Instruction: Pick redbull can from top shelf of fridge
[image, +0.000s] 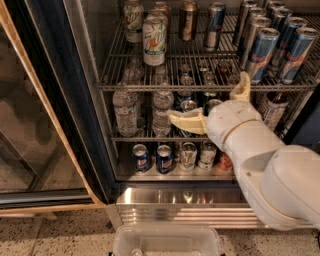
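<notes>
Several redbull cans (261, 54) stand in rows at the right of the top shelf (150, 87) of the fridge (75, 100); another blue-and-silver one (215, 22) stands further back near the middle. My gripper (210, 102) is open in front of the shelf's front rail, below and left of the can rows. One cream finger (186, 122) points left over the middle shelf and the other finger (243, 88) points up beside the nearest can. Nothing is held between them. My white arm covers the lower right of the fridge.
On the top shelf's left stand white-and-green cans (154, 36) and a bronze-brown can (188, 20). Water bottles (125, 111) and cans fill the middle shelf, and small cans (163, 158) the bottom one. The glass door (30, 125) hangs open at left. A clear plastic bin (167, 242) sits on the floor below.
</notes>
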